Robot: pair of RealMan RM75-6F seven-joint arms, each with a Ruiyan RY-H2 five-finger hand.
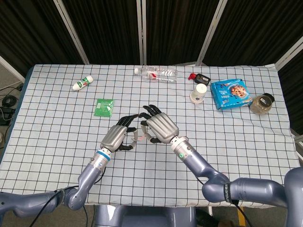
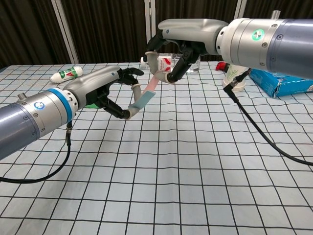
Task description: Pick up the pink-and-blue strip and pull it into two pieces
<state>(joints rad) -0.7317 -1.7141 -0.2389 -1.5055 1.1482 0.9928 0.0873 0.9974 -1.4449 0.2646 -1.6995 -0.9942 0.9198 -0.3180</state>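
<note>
The pink-and-blue strip [image 2: 145, 96] hangs in the air between both hands, tilted, pink end up and blue end down, still in one piece. My left hand [image 2: 105, 90] pinches its lower blue end. My right hand [image 2: 180, 46] pinches the upper pink end, fingers curled round it. In the head view the two hands meet at the table's middle: left hand [image 1: 117, 136], right hand [image 1: 161, 126], with only a sliver of the strip [image 1: 140, 137] showing between them.
A green packet [image 1: 104, 107] lies left of the hands. At the back lie a small white bottle [image 1: 82, 83] and a water bottle [image 1: 155, 73]. A paper cup [image 1: 199, 93], blue cookie pack [image 1: 231, 94] and jar [image 1: 262, 103] stand back right.
</note>
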